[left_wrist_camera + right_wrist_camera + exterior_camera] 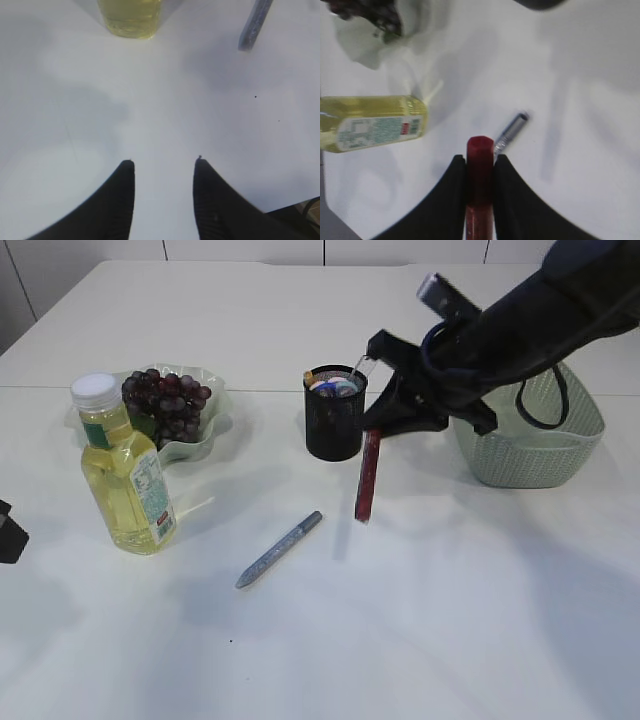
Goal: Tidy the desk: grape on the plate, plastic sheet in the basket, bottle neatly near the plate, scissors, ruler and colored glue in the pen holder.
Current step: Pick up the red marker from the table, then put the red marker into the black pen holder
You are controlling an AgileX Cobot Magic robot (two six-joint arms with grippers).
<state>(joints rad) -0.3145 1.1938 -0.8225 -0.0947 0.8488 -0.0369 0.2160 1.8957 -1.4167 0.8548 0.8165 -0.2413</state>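
The right gripper (480,162) is clamped on a red glue tube (368,476), its two black fingers (454,187) pressed against the tube's sides. In the exterior view the tube hangs almost upright from the gripper, its lower end just above the white table (400,620). Just to the left of the gripper stands the black mesh pen holder (334,418), with coloured items showing at its rim. Just behind and to the right of the gripper sits the pale green basket (535,455). Lower and to the left of the held tube, a grey glitter glue tube (279,550) lies flat on the table at a slant. Farther left stands the bottle (124,472) of yellow liquid, upright, white cap on. Behind the bottle, the dark grapes (168,402) rest on the pale green plate (212,430).

The left gripper (164,165) hovers well above bare table at the far left, its jaws apart and holding nothing. Ahead of it, the base of the bottle and the end of the grey tube show at the top edge of its wrist view.
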